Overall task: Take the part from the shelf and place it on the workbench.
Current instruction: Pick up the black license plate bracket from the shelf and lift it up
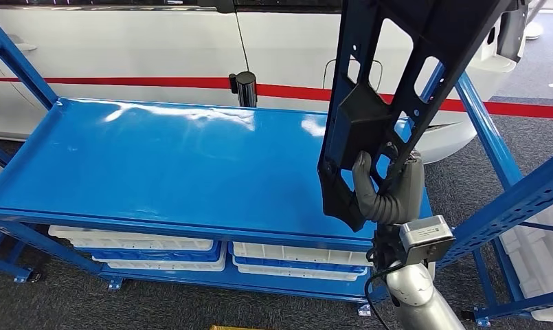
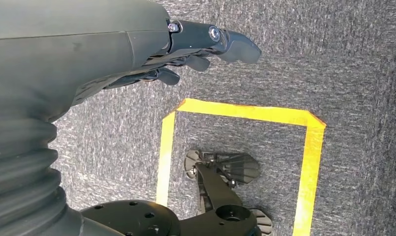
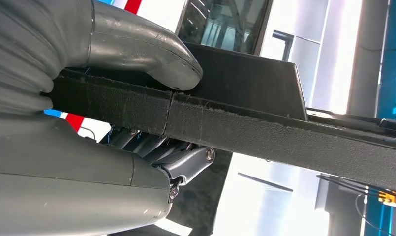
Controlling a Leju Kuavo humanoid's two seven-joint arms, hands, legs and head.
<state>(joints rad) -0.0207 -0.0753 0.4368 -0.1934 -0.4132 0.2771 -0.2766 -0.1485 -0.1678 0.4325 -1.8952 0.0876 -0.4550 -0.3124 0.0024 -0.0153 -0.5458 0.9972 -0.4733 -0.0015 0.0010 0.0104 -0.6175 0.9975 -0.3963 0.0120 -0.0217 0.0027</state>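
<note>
One black part [image 1: 397,89] in the right hand's [image 1: 387,189] grip above one blue shelf [image 1: 156,165]; left hand [image 2: 186,49] seemingly empty.

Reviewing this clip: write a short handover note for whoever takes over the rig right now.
Right hand grips the black plastic part by its lower end, thumb pressed on its edge, holding it up above the right end of the blue shelf.
Left hand hangs over the carpet, holding nothing.
Done: part is picked up.
Left: carry it to the workbench and set it down.
</note>
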